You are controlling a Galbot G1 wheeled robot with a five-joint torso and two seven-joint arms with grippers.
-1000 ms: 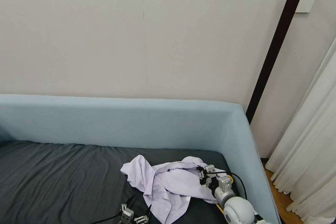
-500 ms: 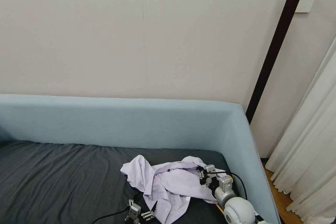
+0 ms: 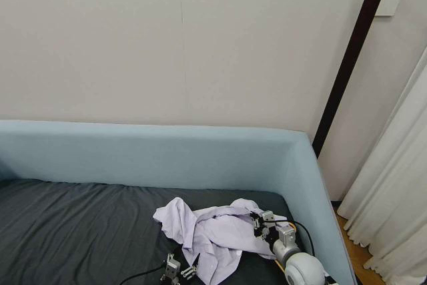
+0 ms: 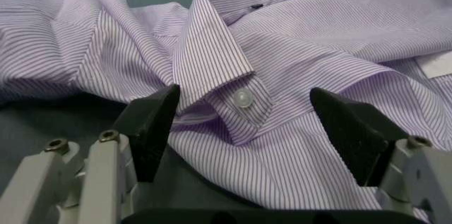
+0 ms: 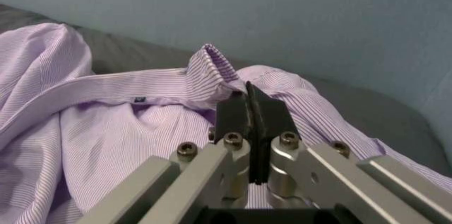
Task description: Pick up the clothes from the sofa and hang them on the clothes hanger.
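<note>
Pale wall rises behind a sofa [image 3: 200, 155] with a light blue back and a dark grey seat. A dark upright post [image 3: 350, 58], likely part of the clothes hanger, stands beyond its right end. The shirt [image 3: 213, 231], lilac with fine stripes, lies crumpled on the seat near the right armrest.

The right hand [image 3: 261, 221] sits at the shirt's right edge. Its pads are pressed together and seem to pinch a fold just below the raised collar band [image 5: 208, 57]. The left hand [image 3: 179, 270] hovers low at the shirt's near edge. Its jaws are spread wide on either side of a collar point [image 4: 211, 49] and its small button [image 4: 244, 97].

The cloth looks thin, light and limp, so it should drape and sag from wherever it is held. It would probably slip from a shallow pinch on a single layer. The collar is the stiffest, thickest part and gives the surest bite. Holding it at two points well apart should keep the neckline open for hanging. The button is best left outside the pads.
</note>
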